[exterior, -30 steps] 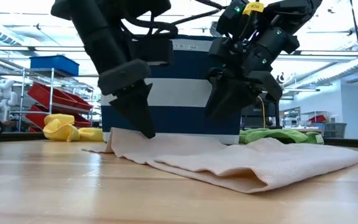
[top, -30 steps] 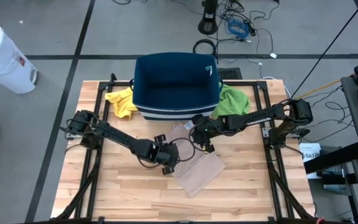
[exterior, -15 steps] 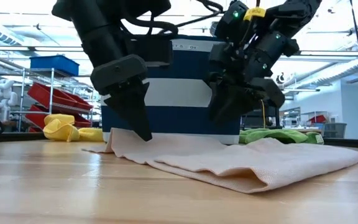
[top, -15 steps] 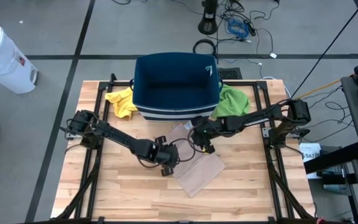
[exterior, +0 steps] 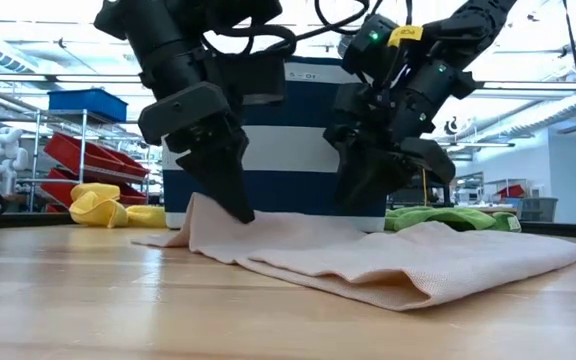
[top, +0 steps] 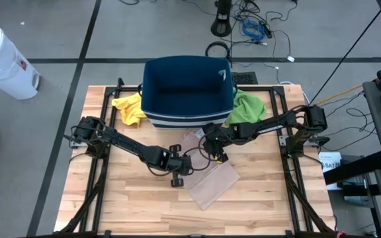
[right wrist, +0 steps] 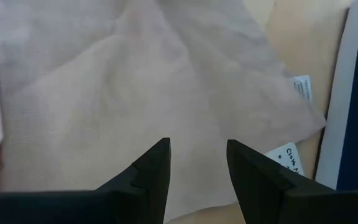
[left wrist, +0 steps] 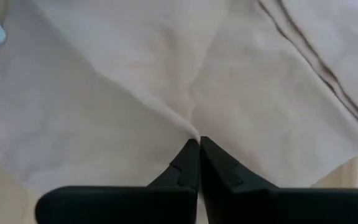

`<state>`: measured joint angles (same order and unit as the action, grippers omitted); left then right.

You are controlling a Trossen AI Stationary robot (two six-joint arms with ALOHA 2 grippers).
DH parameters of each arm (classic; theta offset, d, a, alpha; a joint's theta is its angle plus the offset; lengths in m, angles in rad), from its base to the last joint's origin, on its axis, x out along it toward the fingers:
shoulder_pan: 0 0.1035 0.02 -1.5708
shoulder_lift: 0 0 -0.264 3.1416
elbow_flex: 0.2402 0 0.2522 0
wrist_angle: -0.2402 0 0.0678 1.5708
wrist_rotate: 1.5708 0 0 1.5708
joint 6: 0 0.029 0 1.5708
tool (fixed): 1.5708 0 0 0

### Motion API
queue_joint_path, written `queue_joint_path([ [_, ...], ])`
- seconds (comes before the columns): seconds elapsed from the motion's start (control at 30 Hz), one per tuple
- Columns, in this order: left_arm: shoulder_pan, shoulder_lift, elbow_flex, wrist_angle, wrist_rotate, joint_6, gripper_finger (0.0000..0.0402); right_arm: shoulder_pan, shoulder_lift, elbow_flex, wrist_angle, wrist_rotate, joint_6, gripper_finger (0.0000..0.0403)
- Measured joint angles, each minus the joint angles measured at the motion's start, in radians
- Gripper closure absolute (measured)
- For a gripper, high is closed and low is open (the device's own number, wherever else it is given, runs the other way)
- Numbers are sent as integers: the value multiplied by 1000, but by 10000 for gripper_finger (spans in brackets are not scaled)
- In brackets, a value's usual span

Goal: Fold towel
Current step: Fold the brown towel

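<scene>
A beige towel (top: 210, 182) lies on the wooden table in front of a blue basket, its near right part doubled over (exterior: 398, 288). My left gripper (top: 180, 172) is at the towel's left edge, shut on the cloth (left wrist: 198, 142). My right gripper (top: 215, 157) hovers open just above the towel's far part (right wrist: 197, 152), near its white labels (right wrist: 300, 87). I cannot tell whether its fingertips touch the cloth. My left gripper pinches a small raised fold of the towel (left wrist: 190, 118) between its two fingertips, near the towel's left edge. The fingers slant down from the table's left side. Creases run out from the pinch, a low ridge (exterior: 203, 208) stands up beside the fingers, and the rest lies flat.
The blue basket with white stripes (top: 187, 89) stands at the far middle of the table, right behind the towel. A yellow cloth (top: 129, 109) lies to its left and a green cloth (top: 247, 106) to its right. Bare wood lies toward the near edge.
My left gripper has rolled at the wrist and shut on the towel. The cloth beside its fingers has been drawn up into a small ridge, while the rest of the towel has stayed flat.
</scene>
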<state>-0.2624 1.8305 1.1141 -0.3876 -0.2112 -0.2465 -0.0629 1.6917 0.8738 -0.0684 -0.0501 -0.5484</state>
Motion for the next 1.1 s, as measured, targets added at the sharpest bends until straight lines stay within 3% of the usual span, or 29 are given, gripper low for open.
queue_joint_path([
  [0.63, -92, 0, 0, 132, -72, 274, 399, -9, 0, 0, 34, -69, -37, 257],
  [1.1, -94, 0, 0, 166, -64, 325, 399, -8, 66, 0, 56, -109, -70, 268],
])
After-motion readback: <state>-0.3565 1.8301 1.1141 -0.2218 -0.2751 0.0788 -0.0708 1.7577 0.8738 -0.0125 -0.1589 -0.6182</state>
